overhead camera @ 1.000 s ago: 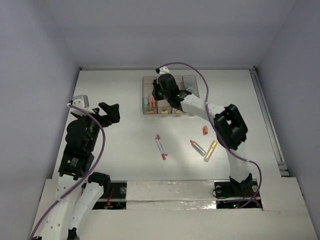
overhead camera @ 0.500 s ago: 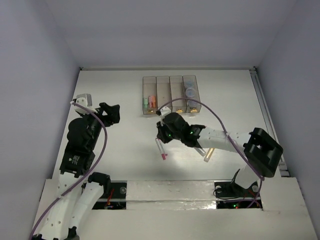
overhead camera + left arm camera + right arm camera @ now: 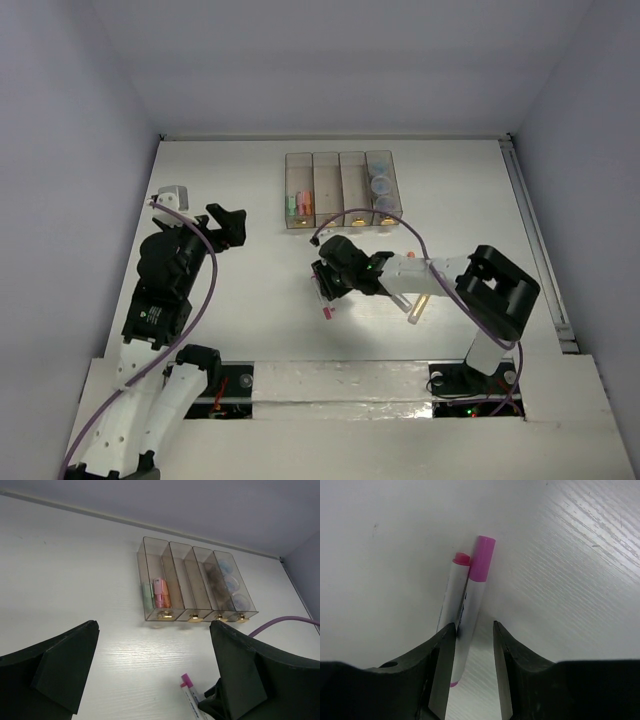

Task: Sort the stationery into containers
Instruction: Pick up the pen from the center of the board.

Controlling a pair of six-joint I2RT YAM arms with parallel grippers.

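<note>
Overhead view of a white table (image 3: 250, 180) with two robot arms mounted at its near edge. The right gripper (image 3: 472, 630) is down at the middle of the table. Its jaws are part-open and straddle a white marker with a magenta cap (image 3: 481, 560). A sliver of table shows between that marker and one finger, so the jaws look set around it, not clamped on it. A second white marker with a pink cap (image 3: 455, 580) lies touching the first, its lower end hidden behind the other finger. This close pairing probably makes a clean single pick awkward, which may be why the jaws sit so narrowly over one stick. Both markers appear to rest on the table.

The containers (image 3: 176, 580), a row of four joined translucent bins with gold knobs, stand toward the far edge, well apart from the markers. The leftmost bin holds a green stick (image 3: 146, 596) and a pink stick (image 3: 160, 594) lying lengthwise. The rightmost holds round jars with bluish lids (image 3: 231, 584), so like seems grouped with like. A gold marker (image 3: 418, 306) lies loose beside the right arm, not yet sorted.

The left gripper (image 3: 154, 630) hangs above the left side of the table, jaws wide with nothing between them. It seems parked clear of the right arm's work, its camera facing the bins.
</note>
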